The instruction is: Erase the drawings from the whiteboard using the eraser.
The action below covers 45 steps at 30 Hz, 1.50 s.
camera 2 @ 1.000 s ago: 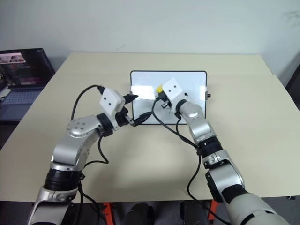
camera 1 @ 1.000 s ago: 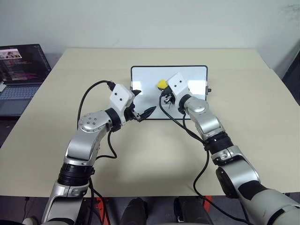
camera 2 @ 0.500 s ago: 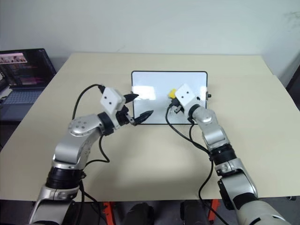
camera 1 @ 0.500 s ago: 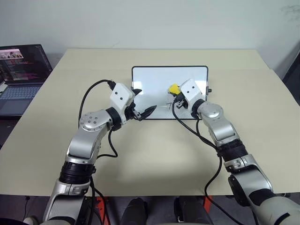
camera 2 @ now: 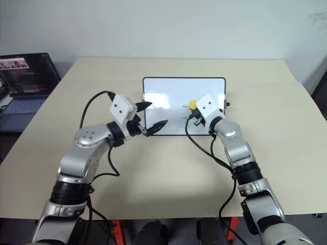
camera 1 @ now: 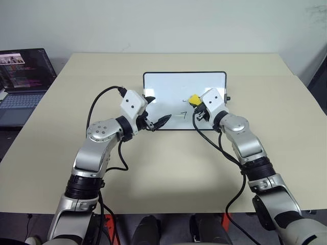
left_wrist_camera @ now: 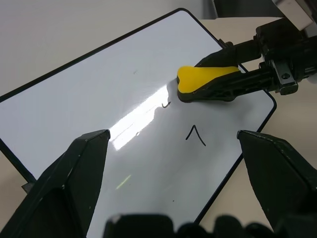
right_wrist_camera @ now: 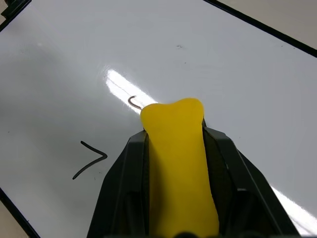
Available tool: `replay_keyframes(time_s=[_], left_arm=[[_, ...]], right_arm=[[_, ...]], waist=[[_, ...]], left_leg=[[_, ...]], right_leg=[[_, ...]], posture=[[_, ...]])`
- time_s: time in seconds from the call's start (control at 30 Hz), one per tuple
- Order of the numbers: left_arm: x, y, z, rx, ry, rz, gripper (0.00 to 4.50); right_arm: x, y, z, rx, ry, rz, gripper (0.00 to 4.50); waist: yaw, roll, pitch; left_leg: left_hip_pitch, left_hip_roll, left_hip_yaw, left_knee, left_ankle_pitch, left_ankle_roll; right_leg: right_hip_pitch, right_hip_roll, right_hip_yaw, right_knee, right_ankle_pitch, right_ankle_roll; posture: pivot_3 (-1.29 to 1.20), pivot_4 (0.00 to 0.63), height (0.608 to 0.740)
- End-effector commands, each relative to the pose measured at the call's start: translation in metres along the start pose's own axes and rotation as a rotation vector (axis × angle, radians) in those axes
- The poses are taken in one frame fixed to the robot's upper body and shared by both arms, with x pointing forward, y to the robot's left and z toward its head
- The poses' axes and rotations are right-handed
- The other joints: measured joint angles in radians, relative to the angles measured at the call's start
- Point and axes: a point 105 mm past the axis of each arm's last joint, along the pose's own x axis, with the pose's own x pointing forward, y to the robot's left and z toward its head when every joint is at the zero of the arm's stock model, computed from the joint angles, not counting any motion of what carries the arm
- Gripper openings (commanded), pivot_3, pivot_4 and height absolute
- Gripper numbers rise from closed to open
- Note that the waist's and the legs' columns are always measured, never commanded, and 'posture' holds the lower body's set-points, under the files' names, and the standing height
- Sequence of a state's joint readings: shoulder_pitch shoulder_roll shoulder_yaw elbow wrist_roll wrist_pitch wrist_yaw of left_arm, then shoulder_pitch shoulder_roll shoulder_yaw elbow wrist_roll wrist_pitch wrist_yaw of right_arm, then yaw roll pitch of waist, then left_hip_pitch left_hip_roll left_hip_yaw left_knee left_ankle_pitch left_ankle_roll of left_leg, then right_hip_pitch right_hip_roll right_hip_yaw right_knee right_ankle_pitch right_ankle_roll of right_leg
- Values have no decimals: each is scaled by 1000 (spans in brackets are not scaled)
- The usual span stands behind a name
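Beige and matte, the counter (camera 1: pixel 168 168) carries a small glossy white whiteboard (camera 1: pixel 163 87) with a thin black frame and rounded corners, and everything else is best placed against that board. Over the last second the right gripper (camera 1: pixel 195 104) has slid the small yellow eraser (camera 1: pixel 193 99) with its dark underside from the board's middle toward its right side, and the strip it crossed now reads clean white. What remains of the drawings is a thin dark "7"-like mark (right_wrist_camera: pixel 90 159) near the board's front edge, just left of the eraser, and a small curl (right_wrist_camera: pixel 132 102) of a half-wiped stroke peeking out at the eraser's tip. By my judgement the job is well under way but unfinished: the next passes need to come back over the curl and then down to the "7". The right fingers (right_wrist_camera: pixel 121 178) are clamped on the eraser, pressing it flat against the board. The left gripper (camera 1: pixel 155 113) sits at the board's front-left corner with its fingers (left_wrist_camera: pixel 74 178) spread wide and gripping nothing. No containers stand on the counter. A dark open laptop (camera 1: pixel 23 76) sits well off the board's left side.
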State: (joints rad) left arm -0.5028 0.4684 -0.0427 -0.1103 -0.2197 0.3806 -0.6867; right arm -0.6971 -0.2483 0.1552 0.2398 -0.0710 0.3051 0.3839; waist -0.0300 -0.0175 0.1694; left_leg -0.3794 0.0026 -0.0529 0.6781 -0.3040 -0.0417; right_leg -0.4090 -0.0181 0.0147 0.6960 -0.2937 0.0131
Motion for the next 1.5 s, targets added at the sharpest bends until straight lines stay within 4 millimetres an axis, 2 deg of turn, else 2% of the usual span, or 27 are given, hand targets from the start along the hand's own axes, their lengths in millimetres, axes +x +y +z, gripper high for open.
replay_keyframes(time_s=[0.03,0.1,0.2,0.43,0.73,0.87,1.27,1.5], left_arm=[[-1,3,14,41,-43,9,4500],[-1,3,14,42,-42,10,4500],[-1,3,14,44,-43,9,4500],[-2,4,16,50,-44,12,4500],[-6,2,16,52,-37,14,4500],[-7,1,17,52,-36,20,4500],[-4,-2,17,46,-42,6,4500],[-2,-1,18,46,-43,4,4500]], right_arm=[[0,-7,48,18,-160,-26,1228],[0,-1,68,36,-232,-13,1228],[3,9,82,24,-282,7,1228],[16,22,80,25,-281,30,1228],[27,42,52,-199,-238,99,1228],[28,36,36,-242,-187,94,1228],[20,23,18,-249,-120,74,1228],[10,6,3,-235,-58,43,1228]], waist=[[0,0,0],[-4,0,0],[-5,0,0],[-2,0,0],[-2,0,0],[-2,0,0],[-2,0,0],[-1,0,0]], left_leg=[[0,0,0,0,0,0],[-1,0,0,0,0,0],[-1,0,0,-1,0,0],[-1,0,0,-1,0,0],[-1,0,1,-1,0,0],[-1,0,1,-1,0,0],[-1,0,1,-1,0,0],[-1,0,0,0,0,0]], right_leg=[[0,0,0,0,0,0],[-1,0,0,0,0,0],[-2,0,0,0,0,0],[-1,0,0,-1,0,0],[-1,0,0,-1,0,0],[-1,0,0,-1,0,0],[-1,0,0,0,0,0],[-1,0,0,0,0,0]], posture=[[0,150,740],[0,150,740],[0,150,740],[0,150,740],[0,150,740],[0,150,740],[0,150,740],[0,150,740]])
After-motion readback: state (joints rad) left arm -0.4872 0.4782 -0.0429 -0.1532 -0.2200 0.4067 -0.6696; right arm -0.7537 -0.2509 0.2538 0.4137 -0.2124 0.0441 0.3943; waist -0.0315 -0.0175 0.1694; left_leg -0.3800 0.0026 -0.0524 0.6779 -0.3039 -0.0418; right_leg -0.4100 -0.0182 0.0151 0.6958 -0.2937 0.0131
